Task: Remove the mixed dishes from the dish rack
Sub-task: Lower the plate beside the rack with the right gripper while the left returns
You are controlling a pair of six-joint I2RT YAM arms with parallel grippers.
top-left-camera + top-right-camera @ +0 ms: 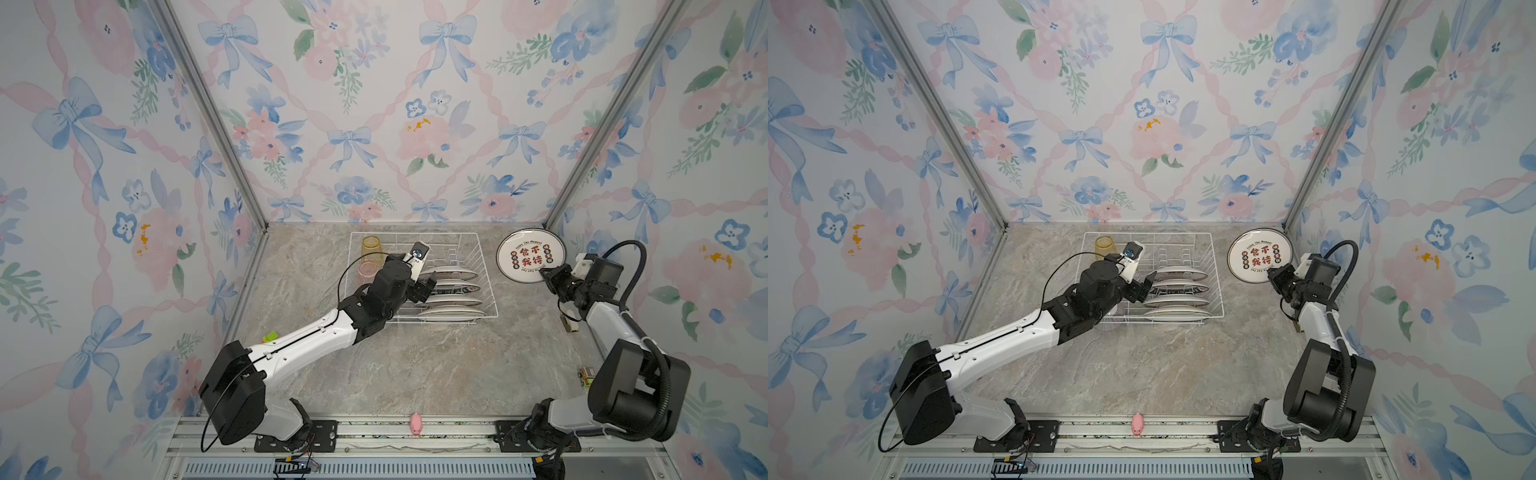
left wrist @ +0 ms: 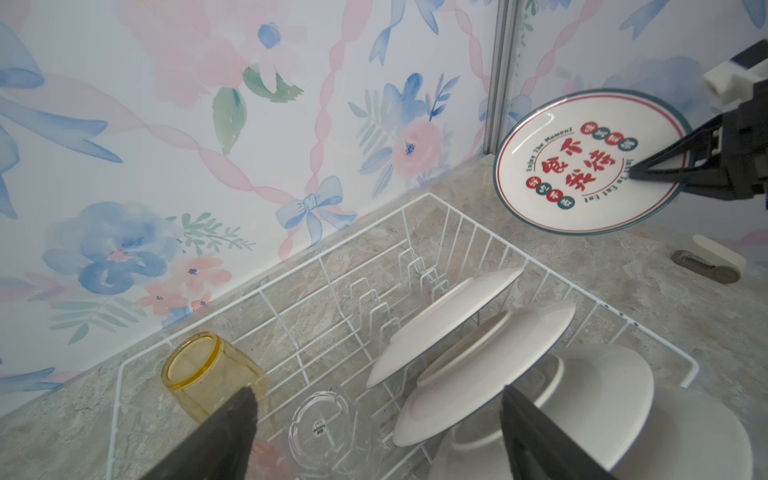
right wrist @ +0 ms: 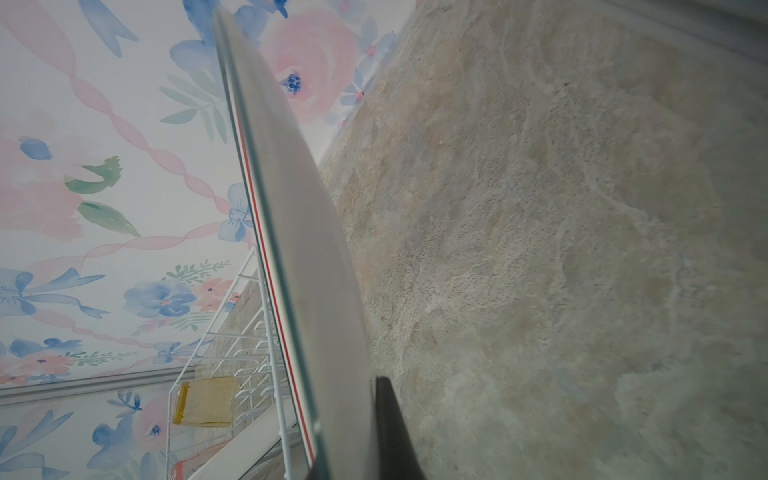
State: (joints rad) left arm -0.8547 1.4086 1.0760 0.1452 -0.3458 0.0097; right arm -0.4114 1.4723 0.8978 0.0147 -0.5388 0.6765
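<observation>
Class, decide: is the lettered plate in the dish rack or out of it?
Out. The right gripper is shut on the rim of the lettered plate, which sits to the right of the dish rack, apart from it.

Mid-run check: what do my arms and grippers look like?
Left arm and right arm: white shells, black joints. Left gripper and right gripper: black tapered fingers. A thin black cable loops off the left, a ribbed black hose off the right.

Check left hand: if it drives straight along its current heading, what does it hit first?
Most likely the rims of the white plates standing in the dish rack; the open left hand points at them. The clear tumbler sits low between its fingers, so depth is uncertain.
</observation>
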